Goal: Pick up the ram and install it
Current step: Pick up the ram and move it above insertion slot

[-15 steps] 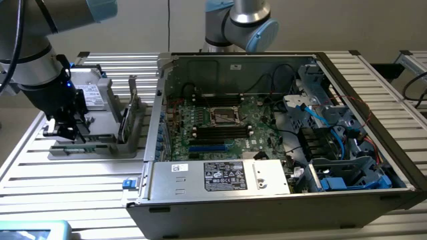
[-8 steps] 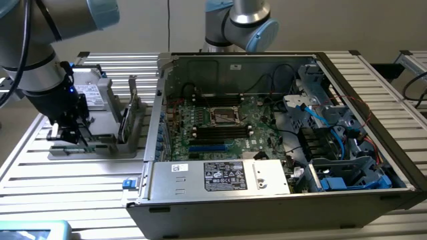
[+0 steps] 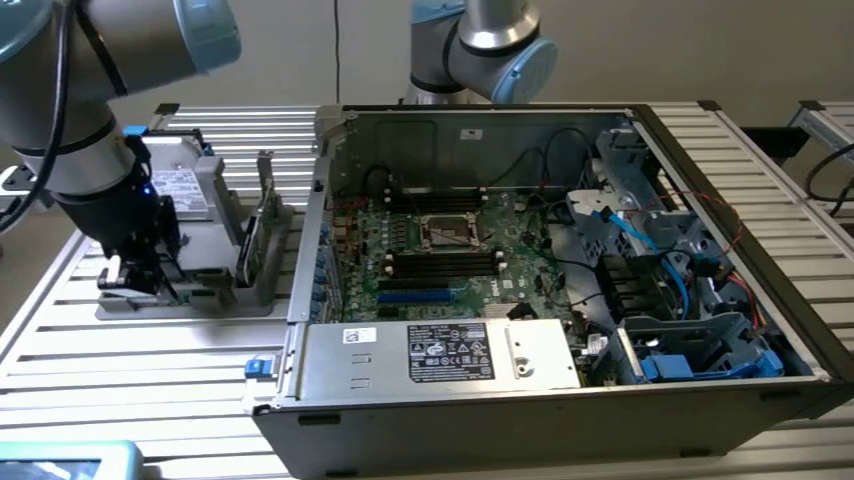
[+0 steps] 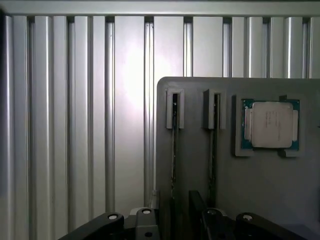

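Observation:
Two ram sticks stand on edge in slotted holders of a grey fixture plate [image 4: 260, 185]. The one farther from the processor is the ram [image 4: 174, 150]; the other stick [image 4: 214, 150] runs parallel to it. My gripper [image 4: 180, 217] hangs open just above the plate, with its dark fingers [image 4: 196, 210] on either side of the near end of the first stick and nothing held. In the exterior view the gripper [image 3: 138, 278] is low over the fixture [image 3: 200, 300], at the exterior view's left, beside the open computer case [image 3: 534, 400].
A processor chip [image 4: 270, 125] lies in a recess of the fixture. An upright card [image 3: 262, 220] stands in the fixture, on the side next to the case. The motherboard [image 3: 441, 240] lies inside the case with black memory slots [image 3: 441, 264]. Cables and drive bays [image 3: 667, 300] crowd the case's other side. A second arm [image 3: 481, 50] stands behind.

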